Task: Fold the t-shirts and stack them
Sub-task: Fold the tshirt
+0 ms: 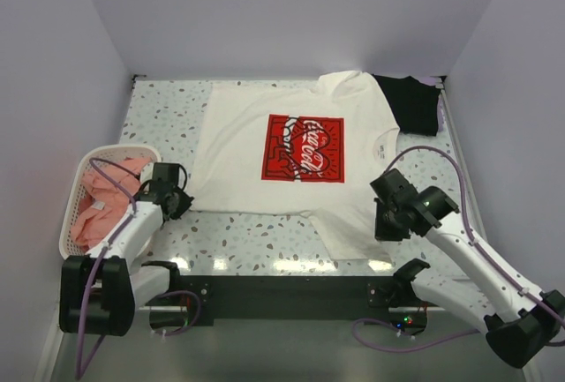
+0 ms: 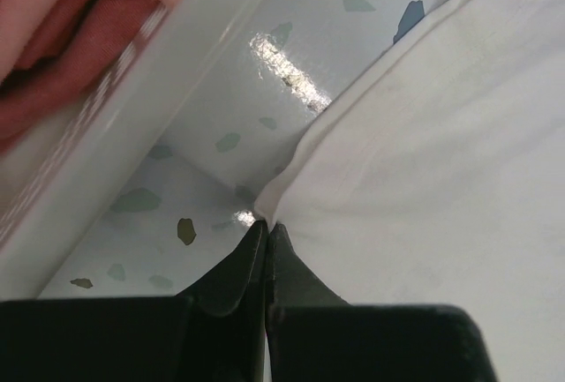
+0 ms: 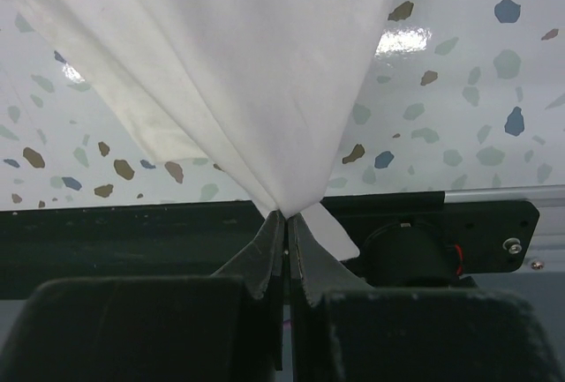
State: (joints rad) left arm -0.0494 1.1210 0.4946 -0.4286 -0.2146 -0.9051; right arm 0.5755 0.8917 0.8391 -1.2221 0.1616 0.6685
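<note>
The white t-shirt (image 1: 238, 157) with a red-and-white square print (image 1: 305, 148) lies spread flat on the speckled table. My left gripper (image 1: 184, 202) is at its near-left hem corner, and in the left wrist view the gripper (image 2: 267, 223) is shut on the tip of the white cloth (image 2: 424, 153). My right gripper (image 1: 381, 223) is at the near-right corner. In the right wrist view it (image 3: 287, 214) is shut on a bunched corner of the shirt (image 3: 229, 73), which hangs lifted off the table. A black t-shirt (image 1: 415, 104) lies at the far right. Salmon-pink t-shirts (image 1: 101, 201) fill the basket.
A white lattice basket (image 1: 115, 148) stands at the left, and its wall (image 2: 132, 108) is close beside my left gripper. The black base rail (image 1: 282, 289) runs along the table's near edge. Walls enclose the table on three sides.
</note>
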